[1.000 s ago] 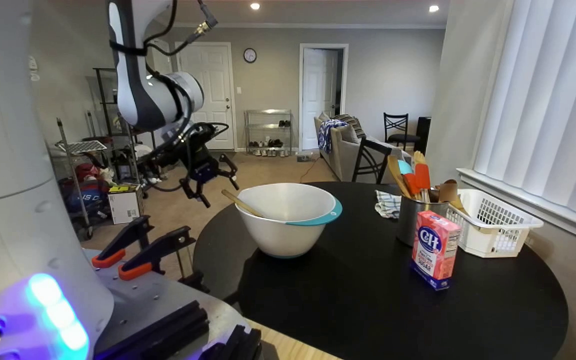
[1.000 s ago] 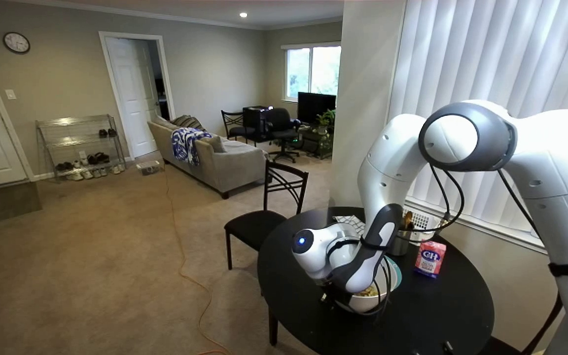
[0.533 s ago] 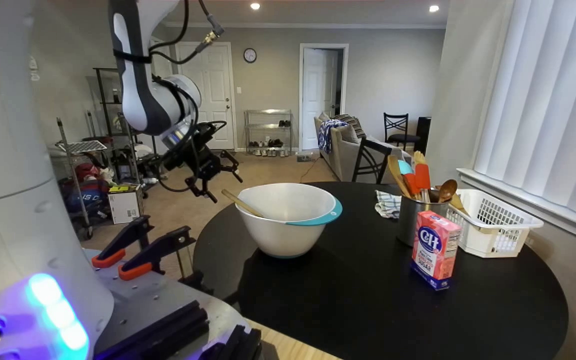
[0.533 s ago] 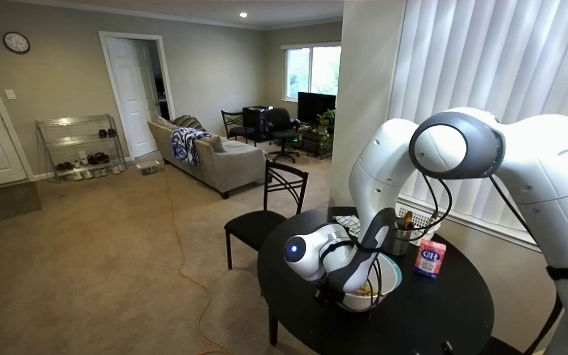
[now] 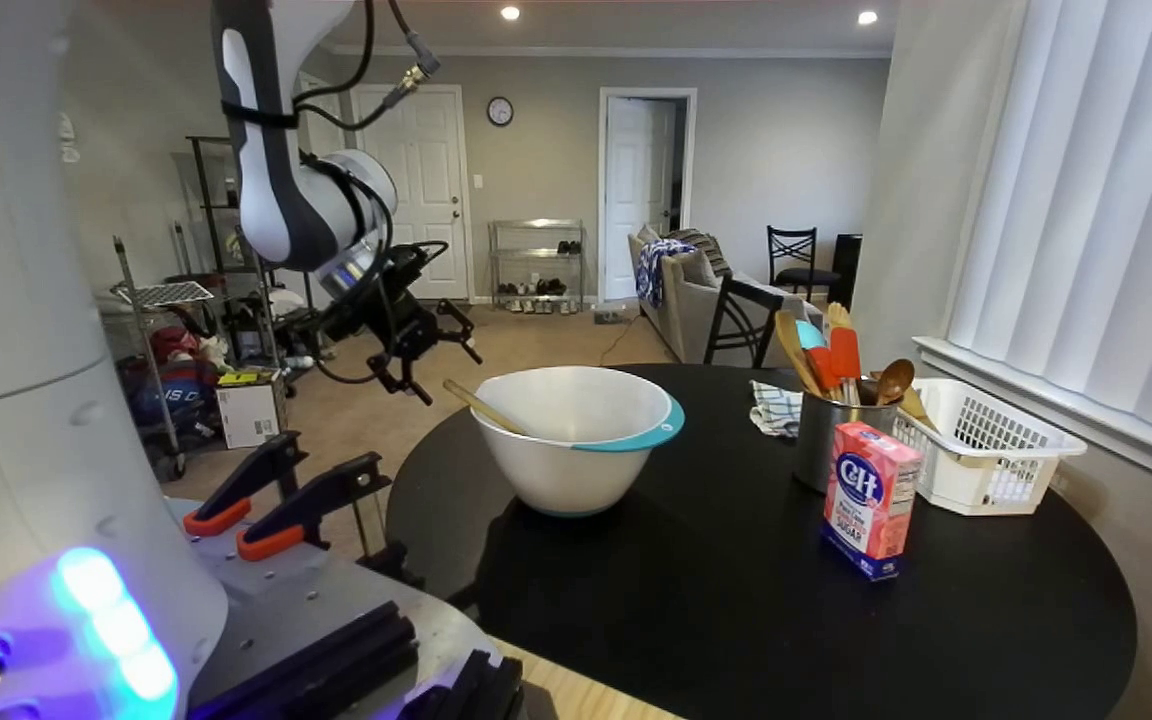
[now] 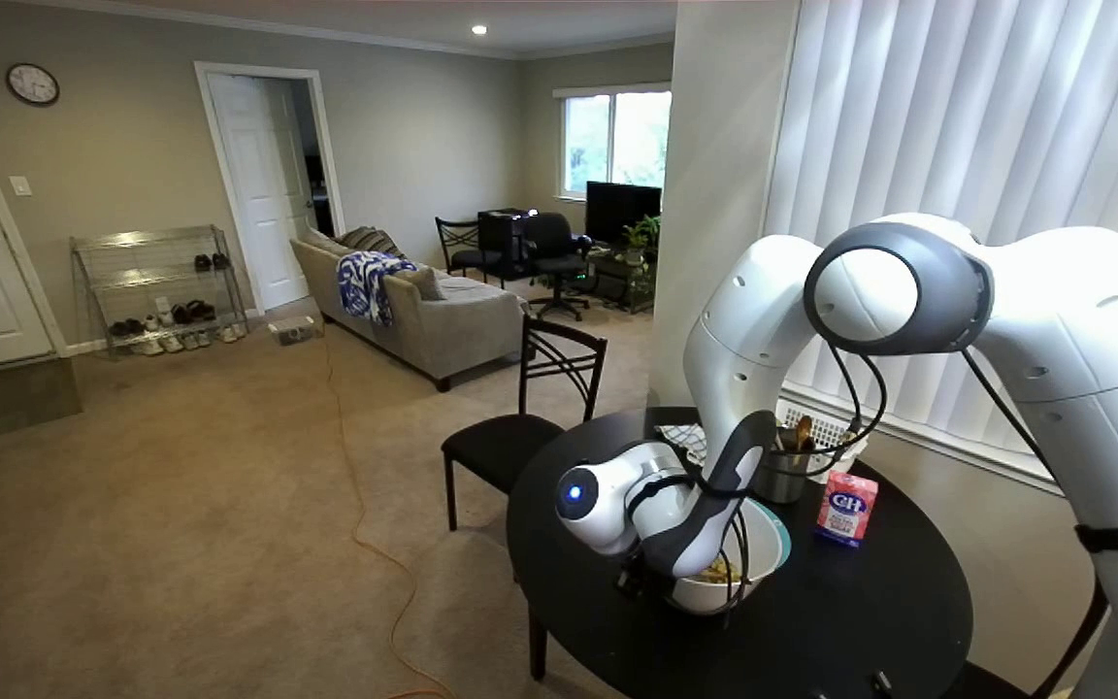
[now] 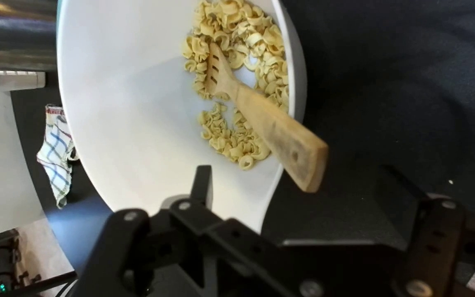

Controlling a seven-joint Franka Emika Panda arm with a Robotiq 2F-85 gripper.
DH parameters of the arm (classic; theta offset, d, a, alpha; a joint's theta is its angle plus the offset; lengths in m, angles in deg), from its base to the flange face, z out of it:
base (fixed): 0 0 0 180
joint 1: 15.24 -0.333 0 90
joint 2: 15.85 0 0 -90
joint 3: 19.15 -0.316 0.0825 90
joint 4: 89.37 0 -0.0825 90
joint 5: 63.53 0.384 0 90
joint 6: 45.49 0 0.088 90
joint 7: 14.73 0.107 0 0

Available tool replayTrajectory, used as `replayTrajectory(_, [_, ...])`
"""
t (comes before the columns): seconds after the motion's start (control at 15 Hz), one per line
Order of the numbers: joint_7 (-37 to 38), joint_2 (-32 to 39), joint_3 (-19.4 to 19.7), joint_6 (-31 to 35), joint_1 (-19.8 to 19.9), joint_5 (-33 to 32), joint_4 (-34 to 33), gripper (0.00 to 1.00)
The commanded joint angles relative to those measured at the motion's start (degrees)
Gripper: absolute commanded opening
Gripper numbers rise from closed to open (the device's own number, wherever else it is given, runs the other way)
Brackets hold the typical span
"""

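Evidently, pasta and the slotted wooden utensil are already set in the white bowl, but that utensil, leaning out past the rim, is not yet grasped, the gripper being spread wide and empty near its upper end.

Black table. Near its edge beside the black jaws, a white bowl with a turquoise rim section, pale yellow pasta and a tan wooden utensil. Toward the opposite edge, a pink carton with blue oval, silver-grey canister, white basket. By the far edge, a white cloth, blue-checked.
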Motion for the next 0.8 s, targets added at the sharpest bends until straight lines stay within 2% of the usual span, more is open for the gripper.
replayTrajectory(0.0, [3.56, 1.06, -0.95, -1.3, -0.5, -2.72, -0.92, 1.0])
replayTrajectory(0.33, [13.67, 3.62, -0.92, -0.65, -1.25, -8.7, -2.0, 1.0])
replayTrajectory(0.73, [23.72, 4.5, -2.67, -6.11, -0.81, -14.63, -1.22, 1.0])
